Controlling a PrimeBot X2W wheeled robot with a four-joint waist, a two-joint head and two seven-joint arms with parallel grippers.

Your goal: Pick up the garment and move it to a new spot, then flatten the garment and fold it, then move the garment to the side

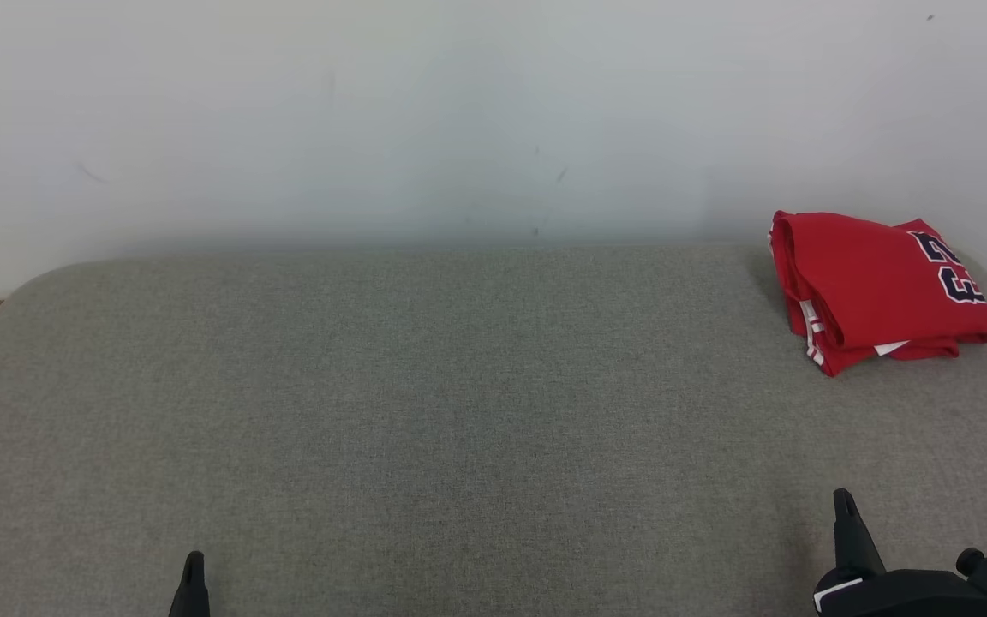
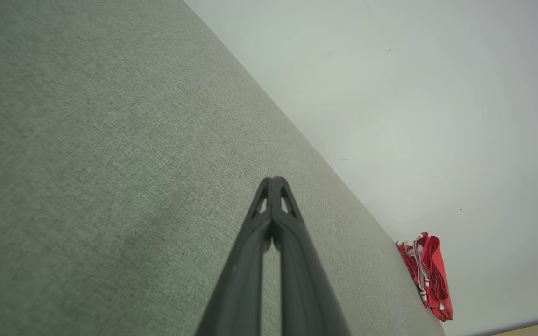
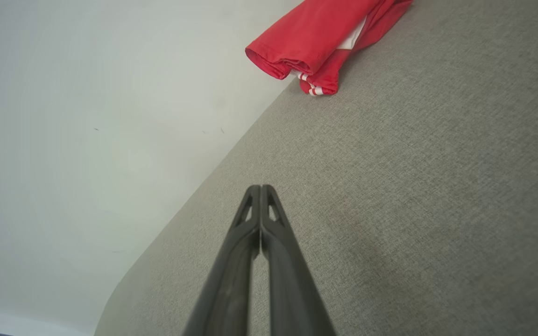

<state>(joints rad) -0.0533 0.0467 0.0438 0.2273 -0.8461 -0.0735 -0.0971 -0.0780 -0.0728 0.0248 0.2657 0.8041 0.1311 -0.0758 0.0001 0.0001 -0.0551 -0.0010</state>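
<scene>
Head view: the folded garment (image 1: 875,287) lies on the cushion (image 1: 459,411), well ahead of the right gripper (image 1: 842,497) and far off to the right of the left gripper (image 1: 194,561). Both jaws are closed and empty. The right arm looks the nearer.

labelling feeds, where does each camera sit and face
Head view: on the head, facing down at grey cushion, white wall; left end effector, right end effector at bottom.
Left wrist view: on that wrist, along its shut fingers across the cushion.
Right wrist view: likewise, along its own shut fingers.
All share the red garment by the wall.
</scene>
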